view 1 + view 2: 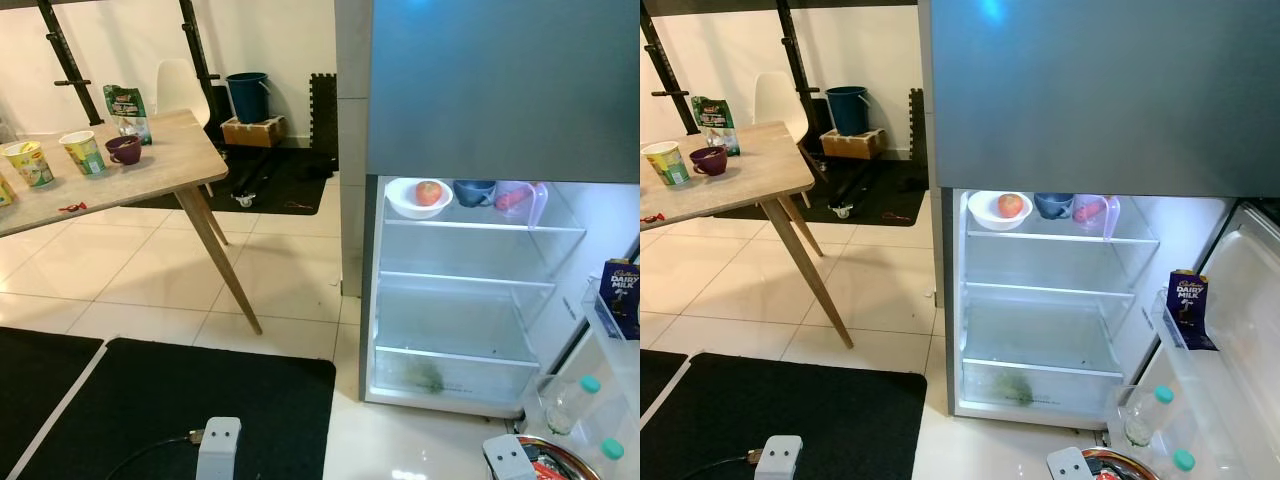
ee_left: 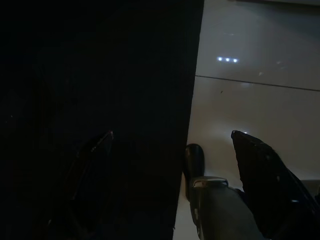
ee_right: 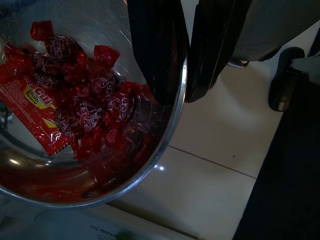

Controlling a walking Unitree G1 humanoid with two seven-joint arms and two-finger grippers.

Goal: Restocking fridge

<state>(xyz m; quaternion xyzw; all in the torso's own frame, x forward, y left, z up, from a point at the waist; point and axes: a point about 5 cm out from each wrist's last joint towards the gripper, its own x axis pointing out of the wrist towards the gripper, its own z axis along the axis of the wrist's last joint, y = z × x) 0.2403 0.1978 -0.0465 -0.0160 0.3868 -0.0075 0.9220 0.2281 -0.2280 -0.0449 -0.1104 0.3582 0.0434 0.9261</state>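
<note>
Right gripper [image 3: 182, 97] low by the floor, its two black fingers pinched tight on the rim of a shiny round metal bowl [image 3: 150, 165] full of red wrapped sweets [image 3: 85, 107], down in front of the open grey fridge [image 1: 500, 90]. Inside on the top glass shelf [image 1: 480, 226], a white bowl with a red apple [image 1: 428, 192], a dark blue cup [image 1: 474, 191] and a clear jug [image 1: 528, 200]; in the door, a purple chocolate bar [image 1: 1187, 300] and clear bottles with green caps [image 1: 572, 402]. Left gripper [image 2: 172, 137] hanging over the black mat [image 1: 190, 400] with fingers spread wide and holding nothing; over on the wooden table [image 1: 150, 165], three paper cups [image 1: 84, 152], a purple mug [image 1: 124, 149] and a green bag [image 1: 127, 108].
</note>
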